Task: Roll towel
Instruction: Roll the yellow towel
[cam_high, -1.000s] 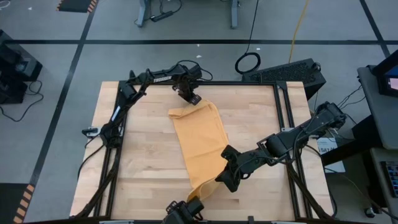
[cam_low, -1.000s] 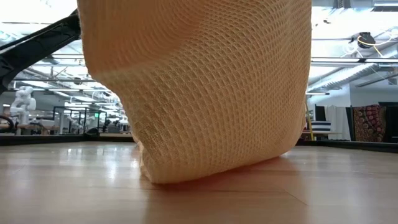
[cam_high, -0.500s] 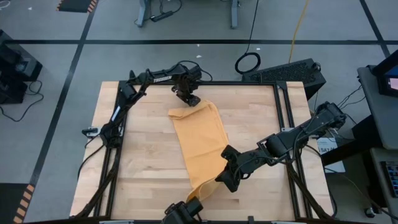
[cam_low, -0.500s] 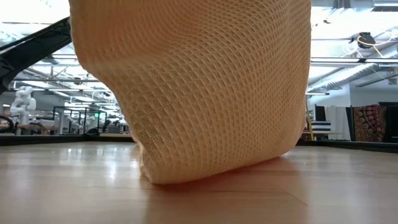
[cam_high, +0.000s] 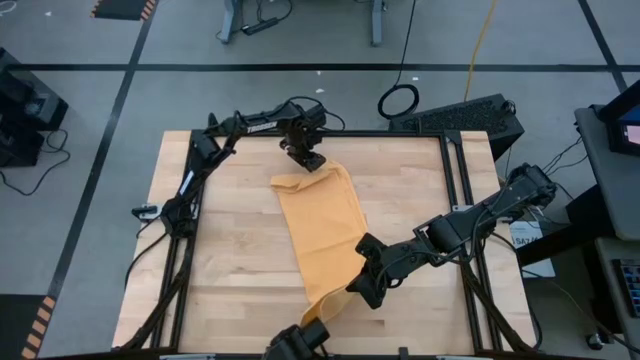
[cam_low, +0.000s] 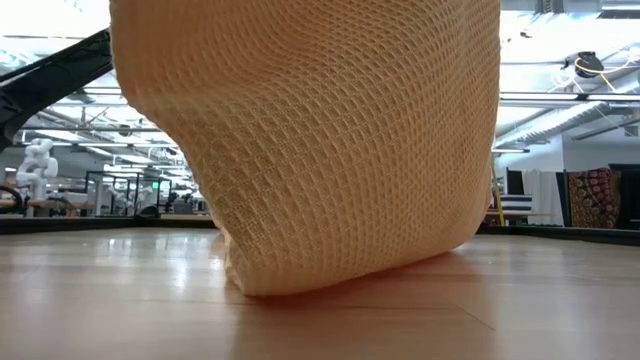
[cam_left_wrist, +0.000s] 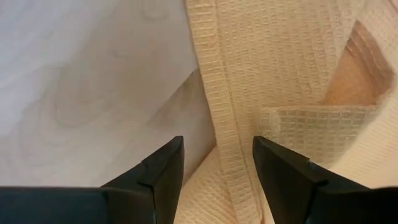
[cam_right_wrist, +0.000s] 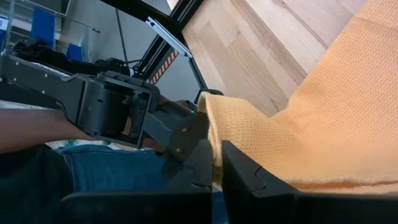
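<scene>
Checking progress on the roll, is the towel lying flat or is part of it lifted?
Partly lifted. The right gripper is shut on the towel at its near end, raising it; the far end lies on the table.

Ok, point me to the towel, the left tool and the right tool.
towel (cam_high: 322, 225): high view, middle of the flat cloth.
left tool (cam_high: 313, 160): high view, between its fingertips at the far corner.
right tool (cam_high: 352, 291): high view, fingertips pinching the near edge.

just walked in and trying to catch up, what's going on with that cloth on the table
A two-armed robot is working on an orange-yellow towel on the wooden table. The right tool is shut on the towel's near end, lifting it off the wood. The left tool is open over the far corner, not gripping. No roll has formed yet.
</scene>
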